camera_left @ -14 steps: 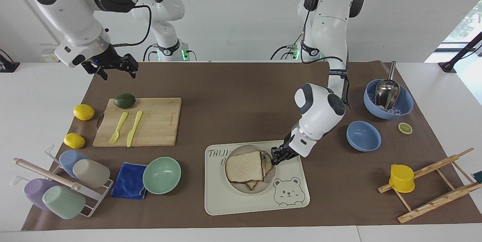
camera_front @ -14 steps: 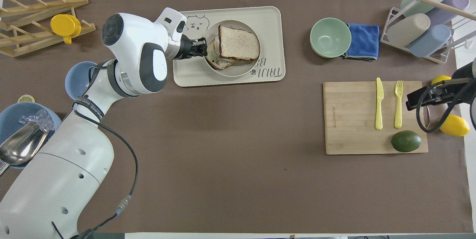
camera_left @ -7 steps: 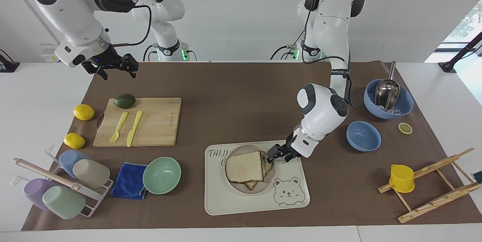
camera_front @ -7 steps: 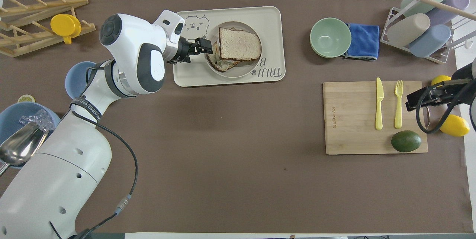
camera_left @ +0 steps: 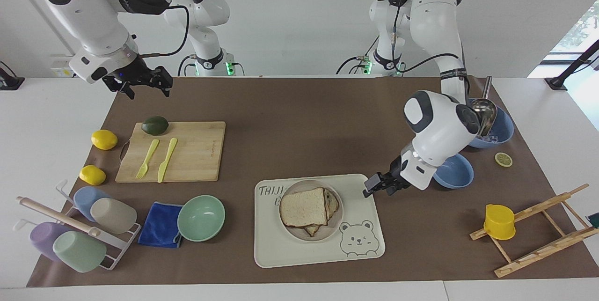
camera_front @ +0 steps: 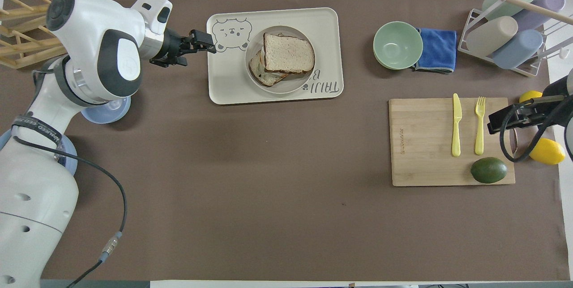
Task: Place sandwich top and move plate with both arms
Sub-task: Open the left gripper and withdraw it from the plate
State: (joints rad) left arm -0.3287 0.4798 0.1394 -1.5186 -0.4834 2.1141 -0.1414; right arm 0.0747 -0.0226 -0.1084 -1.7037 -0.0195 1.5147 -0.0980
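Sandwich top (camera_left: pixel 303 207) (camera_front: pixel 288 52) lies flat on the stack in the plate (camera_left: pixel 336 227) (camera_front: pixel 255 45), lower centre of the facing frame, upper centre of the overhead frame. Plate sits on the bear-printed tray (camera_left: pixel 318 250) (camera_front: pixel 228 86), tray flat on the worktop (camera_left: pixel 299 128) (camera_front: pixel 268 189). Left end effector (camera_left: pixel 372 186) (camera_front: pixel 201 40) is empty, apart from the plate, over the tray edge at the left arm's end, right of the plate in the facing frame; fingers are wide open. Right end effector (camera_left: pixel 145 82) (camera_front: pixel 506 118) hangs at upper left of the facing frame, right edge of the overhead frame, above the avocado (camera_left: pixel 155 125) (camera_front: pixel 489 170) end of the cutting board (camera_left: pixel 196 160) (camera_front: pixel 421 144); fingers spread, holding nothing. Mint bowl (camera_left: pixel 201 218) (camera_front: pixel 398 45) sits beside the tray, toward the right arm's end.
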